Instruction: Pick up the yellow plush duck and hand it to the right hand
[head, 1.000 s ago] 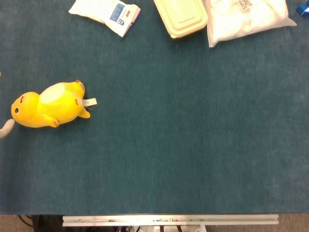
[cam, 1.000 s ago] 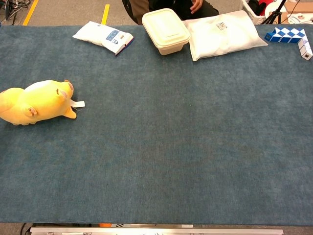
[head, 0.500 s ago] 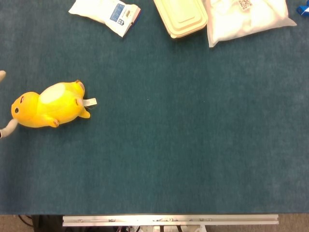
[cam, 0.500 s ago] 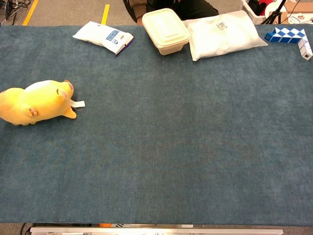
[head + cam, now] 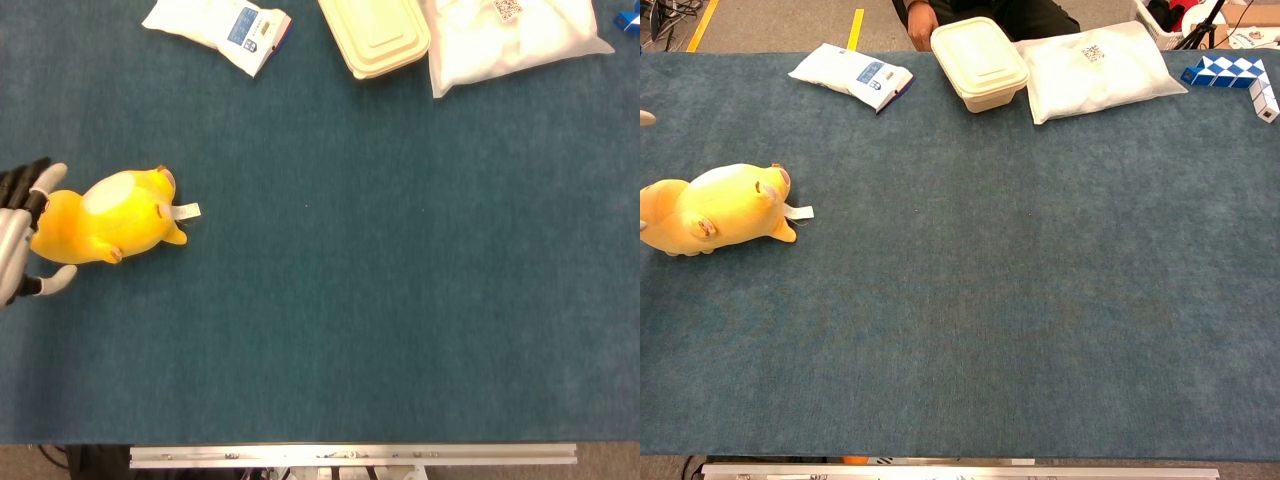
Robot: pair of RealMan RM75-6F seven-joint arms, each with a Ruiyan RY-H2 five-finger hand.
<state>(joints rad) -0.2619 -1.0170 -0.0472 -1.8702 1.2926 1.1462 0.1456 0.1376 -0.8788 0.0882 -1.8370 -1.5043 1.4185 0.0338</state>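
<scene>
The yellow plush duck point(image 5: 105, 216) lies on its side at the left of the teal table, head toward the left edge, a white tag at its tail; the chest view also shows the duck point(image 5: 715, 209). My left hand point(image 5: 20, 232) comes in from the left edge with its fingers spread around the duck's head, one fingertip above it and the thumb below. Nothing is gripped and the duck rests on the table. In the chest view only a fingertip shows at the left edge. My right hand appears in neither view.
Along the far edge lie a white wipes packet point(image 5: 222, 26), a cream lidded box point(image 5: 374, 34) and a white plastic bag point(image 5: 510, 35). A blue-and-white folded toy point(image 5: 1232, 74) sits at the far right. A person's hand point(image 5: 921, 21) shows beyond the table.
My left hand has moved right from the frame's edge, and its spread fingers now flank the duck's head. The duck has not moved.
</scene>
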